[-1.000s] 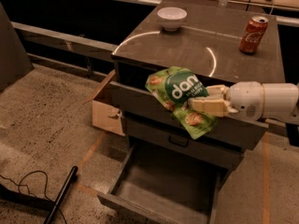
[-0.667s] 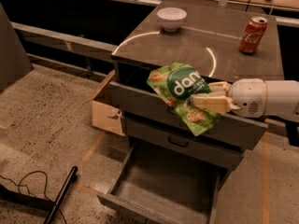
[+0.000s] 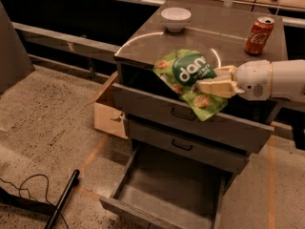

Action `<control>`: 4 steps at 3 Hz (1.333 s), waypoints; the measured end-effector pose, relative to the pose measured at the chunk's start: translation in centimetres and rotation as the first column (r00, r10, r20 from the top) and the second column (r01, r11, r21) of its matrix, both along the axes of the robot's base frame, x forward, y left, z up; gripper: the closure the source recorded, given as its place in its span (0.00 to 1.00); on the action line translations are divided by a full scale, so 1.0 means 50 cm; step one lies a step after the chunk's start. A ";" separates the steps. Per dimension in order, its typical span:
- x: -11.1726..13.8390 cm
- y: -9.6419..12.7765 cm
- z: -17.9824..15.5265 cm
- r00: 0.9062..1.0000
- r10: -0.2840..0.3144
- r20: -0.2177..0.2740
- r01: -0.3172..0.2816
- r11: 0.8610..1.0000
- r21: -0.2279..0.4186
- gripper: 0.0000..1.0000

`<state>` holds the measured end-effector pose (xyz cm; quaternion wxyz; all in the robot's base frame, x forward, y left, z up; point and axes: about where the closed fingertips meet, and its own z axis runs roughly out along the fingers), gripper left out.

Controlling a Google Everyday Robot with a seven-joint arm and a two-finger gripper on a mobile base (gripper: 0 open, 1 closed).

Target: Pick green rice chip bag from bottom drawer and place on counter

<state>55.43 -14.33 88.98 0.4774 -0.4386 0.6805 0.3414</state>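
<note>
My gripper (image 3: pixel 214 80) comes in from the right on a white arm and is shut on the green rice chip bag (image 3: pixel 188 80), a light-green pouch with a dark green round logo. I hold the bag in the air in front of the counter's front edge, above the top drawer. The bottom drawer (image 3: pixel 167 190) is pulled open below and shows only its bare grey tray. The counter (image 3: pixel 214 32) is the glossy grey-brown cabinet top with a curved light reflection.
A white bowl (image 3: pixel 175 18) stands at the back of the counter and a red soda can (image 3: pixel 259 35) at its right. The two upper drawers (image 3: pixel 190 123) stick out partly. A cardboard box (image 3: pixel 110 113) sits left of the cabinet. A black cable and pole (image 3: pixel 62 202) lie on the floor.
My gripper has lifted the bag slightly up and toward the counter's edge. The drawers have not moved.
</note>
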 end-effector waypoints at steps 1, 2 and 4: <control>0.044 -0.032 0.018 0.997 -0.068 0.023 0.069 0.997 -0.043 1.00; 0.106 -0.046 0.029 0.989 -0.137 0.051 0.140 0.988 -0.057 1.00; 0.257 -0.045 0.042 0.974 -0.209 0.083 0.214 0.975 -0.058 1.00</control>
